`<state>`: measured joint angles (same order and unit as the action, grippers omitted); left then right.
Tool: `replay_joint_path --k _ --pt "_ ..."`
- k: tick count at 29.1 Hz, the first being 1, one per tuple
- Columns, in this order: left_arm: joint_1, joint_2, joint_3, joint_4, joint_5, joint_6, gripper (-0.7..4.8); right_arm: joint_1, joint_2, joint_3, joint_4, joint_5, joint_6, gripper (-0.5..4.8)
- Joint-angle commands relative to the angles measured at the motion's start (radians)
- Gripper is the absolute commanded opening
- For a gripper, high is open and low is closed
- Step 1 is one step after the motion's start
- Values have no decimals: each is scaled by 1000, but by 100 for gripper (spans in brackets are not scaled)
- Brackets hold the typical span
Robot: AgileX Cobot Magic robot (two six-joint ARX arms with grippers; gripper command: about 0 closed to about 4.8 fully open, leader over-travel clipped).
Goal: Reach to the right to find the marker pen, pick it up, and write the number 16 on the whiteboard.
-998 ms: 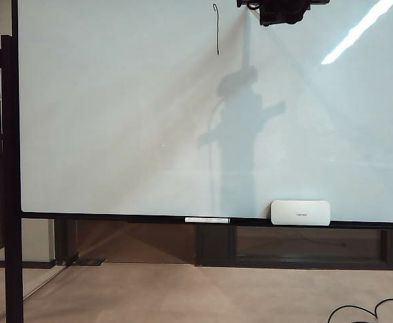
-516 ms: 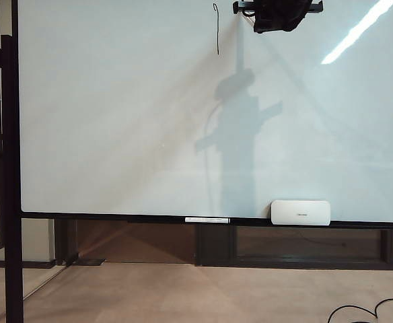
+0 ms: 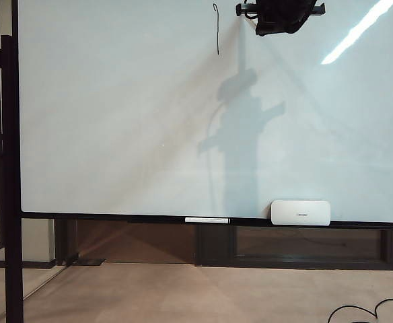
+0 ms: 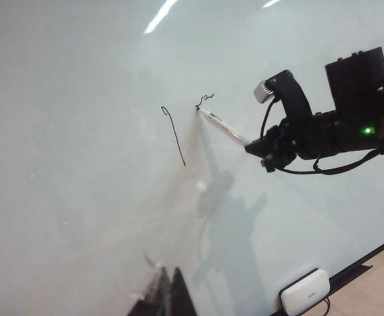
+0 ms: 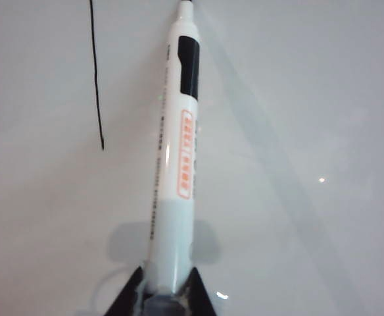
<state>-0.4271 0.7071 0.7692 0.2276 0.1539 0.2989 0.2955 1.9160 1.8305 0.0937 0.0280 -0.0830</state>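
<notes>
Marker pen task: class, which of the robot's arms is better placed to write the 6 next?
Right. Its hand is shut on the marker pen, tip at the whiteboard beside the drawn 1; the left hand hangs back.

My right arm is raised high toward the far surface, its dark wrist and camera block showing at the top of the exterior view, right of centre. My right gripper (image 5: pixel 166 289) points away from me, its two dark fingers (image 5: pixel 129 296) closed on the rear end of the marker pen (image 5: pixel 179 151), which sticks straight out ahead of them. From the left wrist camera the same gripper (image 4: pixel 256 149) shows side-on, cables looping under the wrist. My left gripper (image 4: pixel 167 296) sits low, only its dark tips visible, close together.
</notes>
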Motion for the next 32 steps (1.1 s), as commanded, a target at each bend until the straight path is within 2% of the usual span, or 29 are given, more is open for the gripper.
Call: replay_joint_path --k 1,15,28,32 --pt "0 -4 6 14 -1 4 -6 -2 4 5 -12 -5 5 -2" --pt "0 -6 6 15 -4 4 -5 -3 44 5 -171 -5 31 -2" --pt "0 -11 6 14 -23 5 -6 -3 68 4 -175 0 35 -2" --pt "0 -11 6 14 -23 5 -6 -3 68 4 -174 35 35 -2"
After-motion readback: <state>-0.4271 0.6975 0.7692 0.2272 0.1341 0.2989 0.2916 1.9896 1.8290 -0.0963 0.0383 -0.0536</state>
